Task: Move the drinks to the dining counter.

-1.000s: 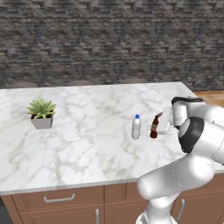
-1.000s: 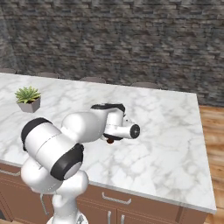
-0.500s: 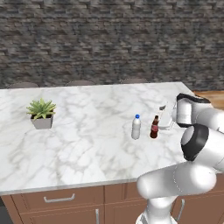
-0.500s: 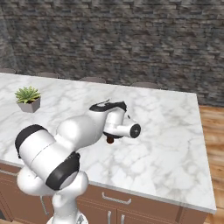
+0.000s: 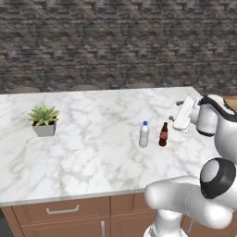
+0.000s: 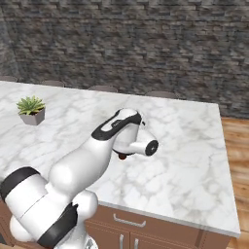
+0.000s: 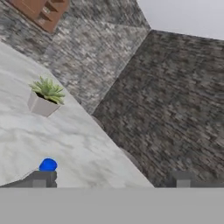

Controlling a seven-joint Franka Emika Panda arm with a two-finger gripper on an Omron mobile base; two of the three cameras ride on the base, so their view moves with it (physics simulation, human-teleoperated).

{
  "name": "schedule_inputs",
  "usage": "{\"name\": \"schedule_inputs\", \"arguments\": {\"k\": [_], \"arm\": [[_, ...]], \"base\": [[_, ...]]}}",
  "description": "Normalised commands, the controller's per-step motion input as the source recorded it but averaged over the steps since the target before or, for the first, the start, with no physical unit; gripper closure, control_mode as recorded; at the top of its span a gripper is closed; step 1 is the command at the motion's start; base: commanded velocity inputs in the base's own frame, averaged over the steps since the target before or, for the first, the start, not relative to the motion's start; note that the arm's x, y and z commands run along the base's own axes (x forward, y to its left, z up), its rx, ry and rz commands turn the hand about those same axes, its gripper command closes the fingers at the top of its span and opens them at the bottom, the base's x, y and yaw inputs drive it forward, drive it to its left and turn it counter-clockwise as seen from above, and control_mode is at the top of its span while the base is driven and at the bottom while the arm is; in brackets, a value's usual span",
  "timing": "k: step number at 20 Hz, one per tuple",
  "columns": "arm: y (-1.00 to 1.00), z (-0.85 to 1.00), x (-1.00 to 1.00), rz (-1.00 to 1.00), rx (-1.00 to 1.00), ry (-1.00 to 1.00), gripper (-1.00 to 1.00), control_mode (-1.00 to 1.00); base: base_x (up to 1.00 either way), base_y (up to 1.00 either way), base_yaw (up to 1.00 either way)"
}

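1. The clear bottle [image 5: 144, 134] has a whitish body and a blue cap. It stands up straight on the dining counter [image 5: 92, 139].
2. The cola bottle [image 5: 163, 134] is thin and dark brown. It stands up straight just beside the clear bottle, not touching it.
3. The dining counter has a white top with grey lines and brown wooden fronts below.
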Motion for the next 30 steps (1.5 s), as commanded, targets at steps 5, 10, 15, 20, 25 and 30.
{"name": "schedule_inputs", "arguments": {"k": [5,10,15,20,25,30], "arm": [[0.07,0.53,-0.79,0.00,-0.06,-0.25,-1.00,-1.00],[0.26,0.40,-0.87,0.00,-0.14,-0.15,-1.00,-1.00],[0.28,0.31,-0.79,0.00,-0.16,-0.03,-1.00,-1.00],[0.27,0.19,-0.54,0.00,-0.14,0.00,-1.00,-1.00],[0.17,0.01,-0.03,0.00,-0.05,0.00,-1.00,1.00],[0.00,0.00,0.00,0.00,0.00,0.00,-1.00,1.00]], "base": [[0.00,0.00,0.00],[0.00,0.00,0.00],[0.00,0.00,0.00],[0.00,0.00,0.00],[0.01,0.00,0.00],[-0.09,0.00,0.00]]}}
